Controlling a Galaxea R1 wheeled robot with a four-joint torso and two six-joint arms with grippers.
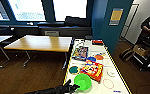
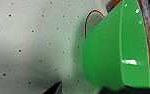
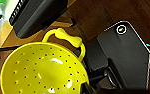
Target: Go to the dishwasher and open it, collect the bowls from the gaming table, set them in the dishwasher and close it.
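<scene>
- Step in hand: collecting bowls from the gaming table [image 1: 116, 86]; judged early, several bowls remain.
- Left gripper [image 1: 74, 87]: at the near rim of the green bowl [image 1: 82, 81], seemingly closed on it; grip not plainly visible.
- Green bowl: near end of the table, tilted in the left wrist view [image 2: 116, 50].
- Right gripper: fingers cannot be told; yellow colander [image 3: 43, 70] close by.
- Next move calls for: a clean lift past the red game box [image 1: 92, 70] just beyond.
- Remaining: blue bowl [image 1: 91, 59], orange bowl [image 1: 99, 57], farther along.
- Left: wooden table [image 1: 41, 43].

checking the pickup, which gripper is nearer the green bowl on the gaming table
Left. The left gripper is at the green bowl's rim on the gaming table. The right wrist view looks down on a yellow colander over wooden floor instead.
</scene>
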